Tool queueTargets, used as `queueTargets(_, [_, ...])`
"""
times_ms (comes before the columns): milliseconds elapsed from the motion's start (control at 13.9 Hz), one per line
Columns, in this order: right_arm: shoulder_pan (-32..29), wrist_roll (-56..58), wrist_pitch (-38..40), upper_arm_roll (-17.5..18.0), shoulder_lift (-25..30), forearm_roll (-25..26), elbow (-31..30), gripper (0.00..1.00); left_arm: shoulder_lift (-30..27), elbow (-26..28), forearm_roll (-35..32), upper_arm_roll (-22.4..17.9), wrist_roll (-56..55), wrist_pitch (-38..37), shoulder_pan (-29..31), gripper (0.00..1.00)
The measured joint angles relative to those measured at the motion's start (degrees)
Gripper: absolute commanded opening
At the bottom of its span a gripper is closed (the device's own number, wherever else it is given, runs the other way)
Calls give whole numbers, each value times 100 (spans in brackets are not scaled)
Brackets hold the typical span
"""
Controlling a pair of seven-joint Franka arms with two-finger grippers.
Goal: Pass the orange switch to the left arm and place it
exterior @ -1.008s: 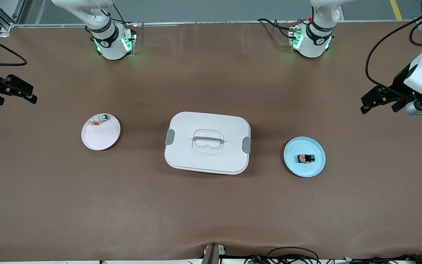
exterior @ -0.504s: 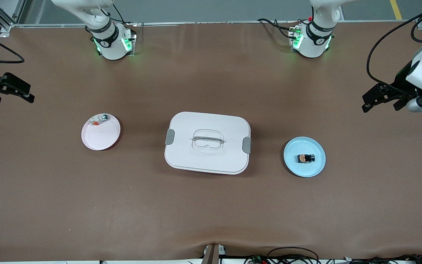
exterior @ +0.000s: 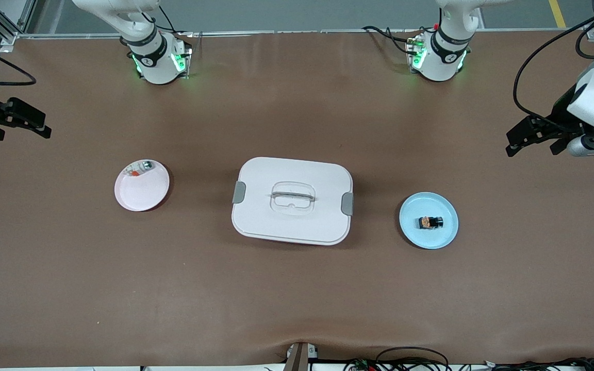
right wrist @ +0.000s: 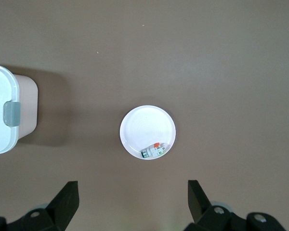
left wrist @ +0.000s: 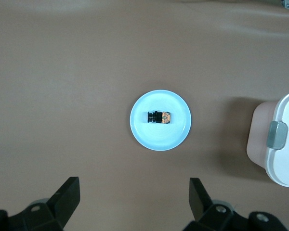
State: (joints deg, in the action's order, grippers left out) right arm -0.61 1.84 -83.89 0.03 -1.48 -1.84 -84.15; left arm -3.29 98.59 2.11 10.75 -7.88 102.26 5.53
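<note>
The orange switch lies on its side in the middle of a blue plate, which sits between the box and the left arm's end of the table. The white box stands shut at the table's middle. My left gripper hangs open over bare table at the left arm's end, apart from the blue plate. The left wrist view shows its gripper empty, with the switch some way off. My right gripper hangs open and empty over the right arm's end.
A pink plate with a small white piece at its rim lies between the box and the right arm's end. The right wrist view shows that plate and the box's corner. Cables run along the table's near edge.
Both grippers have shifted a little toward the bases' side of the table and stay open. The switch, plates and box have not moved.
</note>
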Motion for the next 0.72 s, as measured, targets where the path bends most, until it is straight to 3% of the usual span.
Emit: queueTargets(720, [-1,0,93,-20,1,7,0,100,39,6,0,-451,-17,-10,-577,100])
